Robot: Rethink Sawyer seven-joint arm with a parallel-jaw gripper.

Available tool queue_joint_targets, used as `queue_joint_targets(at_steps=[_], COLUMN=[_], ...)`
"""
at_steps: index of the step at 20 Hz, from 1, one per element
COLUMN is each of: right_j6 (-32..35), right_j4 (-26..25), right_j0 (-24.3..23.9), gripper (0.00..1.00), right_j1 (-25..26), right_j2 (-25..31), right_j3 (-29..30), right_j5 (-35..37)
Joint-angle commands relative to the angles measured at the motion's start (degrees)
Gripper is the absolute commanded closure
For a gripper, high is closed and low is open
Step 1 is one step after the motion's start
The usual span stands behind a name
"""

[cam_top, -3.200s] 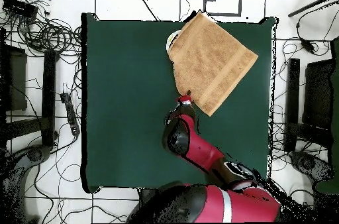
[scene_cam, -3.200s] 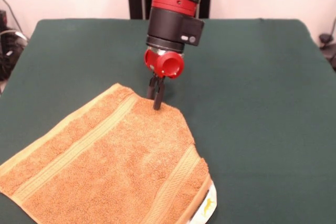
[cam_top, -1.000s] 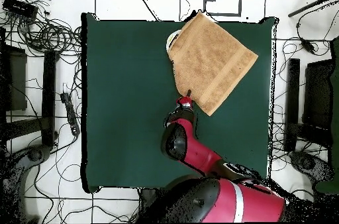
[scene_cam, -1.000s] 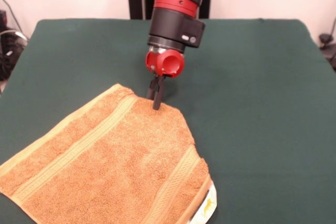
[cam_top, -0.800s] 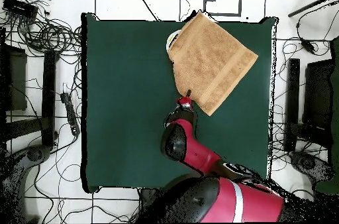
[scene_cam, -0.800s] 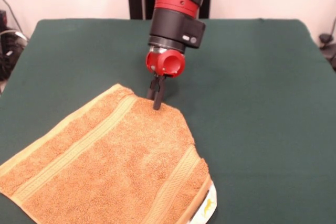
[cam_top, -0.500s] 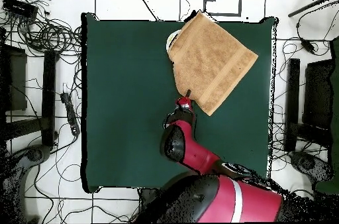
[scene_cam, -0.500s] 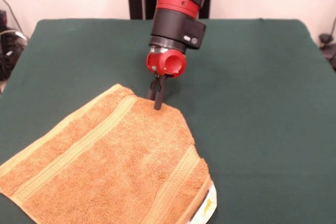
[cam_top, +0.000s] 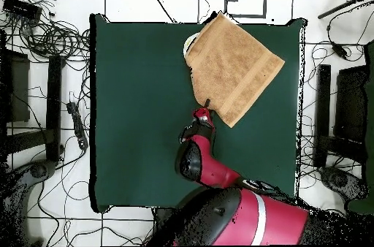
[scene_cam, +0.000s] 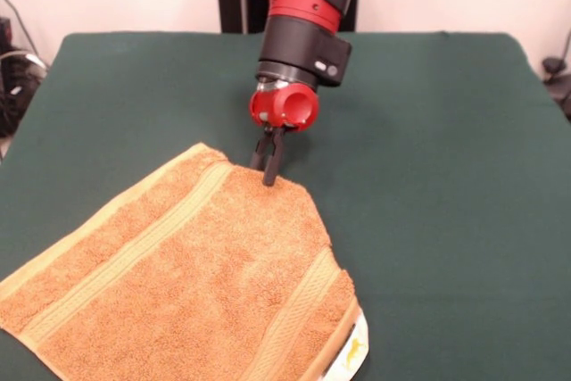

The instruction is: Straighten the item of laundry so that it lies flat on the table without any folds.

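Taking the towel (scene_cam: 183,278) as the landmark and reading the front view from left to right, its broad body spreads over the near left part of the table (scene_cam: 446,176), a stripe band runs along its left edge, and its far edge rises to a blunt corner where the gripper (scene_cam: 269,176) stands. The fingertips are at that edge, though whether cloth is truly pinched between them is hard to make out. So nearly all the towel lies on the camera's side of the claw, its long axis running from that corner toward the near left. A white-and-yellow layer (scene_cam: 352,350) peeks from beneath the near right corner, suggesting a fold under. The overhead view shows what the front cannot: the towel (cam_top: 234,65) sits askew against the table's far edge.
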Motion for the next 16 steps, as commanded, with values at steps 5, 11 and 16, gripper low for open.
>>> queue_joint_targets(at_steps=[5,11,16], right_j6=[12.5,13.2,14.1], right_j4=[8.1,9.2,8.6], right_j0=[0.5,-0.9,-2.4], gripper=[0.00,0.00,0.00], right_j1=[18.0,17.6,17.6], right_j2=[16.5,18.9,21.2], right_j3=[-28.4,-27.2,-26.5], right_j5=[14.3,18.1,20.6])
